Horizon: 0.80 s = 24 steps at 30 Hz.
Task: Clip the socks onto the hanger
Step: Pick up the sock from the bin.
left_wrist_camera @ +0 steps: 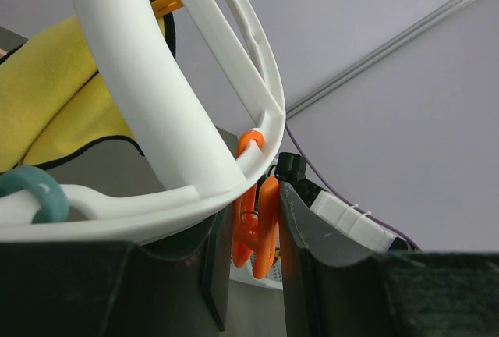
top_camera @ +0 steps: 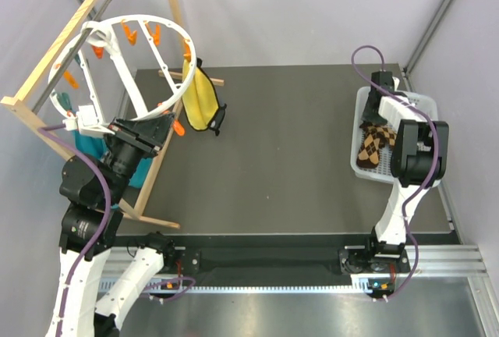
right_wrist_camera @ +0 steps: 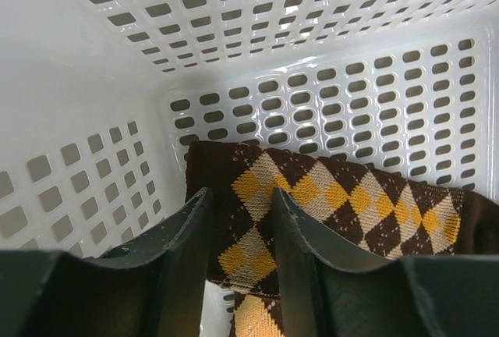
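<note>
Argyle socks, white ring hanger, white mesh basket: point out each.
Brown-and-tan argyle socks [right_wrist_camera: 343, 196]: right wrist view, patterned middle.
White plastic ring hanger [left_wrist_camera: 136, 79]: left wrist view, broad rim.
White mesh basket [right_wrist_camera: 62, 79]: right wrist view, bare wall.

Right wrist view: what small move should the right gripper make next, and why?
Probably close on the socks: the right gripper straddles them, jaws parted, in the white basket, while the left gripper pinches an orange clip on the hanger.

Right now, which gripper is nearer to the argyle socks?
Right. The right gripper is inside the white mesh basket, fingers at the argyle socks. The left gripper is far off, fingers around an orange clip on the ring hanger.
</note>
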Tool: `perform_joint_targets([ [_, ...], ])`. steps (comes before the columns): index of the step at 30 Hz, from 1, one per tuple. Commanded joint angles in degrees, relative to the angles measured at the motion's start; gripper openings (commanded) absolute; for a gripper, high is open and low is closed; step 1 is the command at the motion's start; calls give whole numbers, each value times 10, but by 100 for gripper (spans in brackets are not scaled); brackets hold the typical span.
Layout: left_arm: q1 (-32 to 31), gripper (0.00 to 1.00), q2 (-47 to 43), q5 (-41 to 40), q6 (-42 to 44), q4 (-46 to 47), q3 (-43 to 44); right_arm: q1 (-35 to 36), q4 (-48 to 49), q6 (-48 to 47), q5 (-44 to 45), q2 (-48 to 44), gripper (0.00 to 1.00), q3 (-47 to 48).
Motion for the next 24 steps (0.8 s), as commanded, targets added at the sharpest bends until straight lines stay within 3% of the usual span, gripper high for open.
perform_joint_targets([
  [1, -7, 0, 13, 37, -2, -4, -6, 4, 12, -7, 8, 12, 34, 33],
  [8, -7, 0, 13, 36, 1, -5, -5, 4, 12, -8, 11, 31, 22, 42],
  [16, -7, 0, 15, 38, -3, -6, -6, 3, 12, -8, 20, 40, 1, 53],
  [24, -7, 0, 13, 39, -4, -6, -5, 2, 30, 4, 70, -21, 0, 37],
])
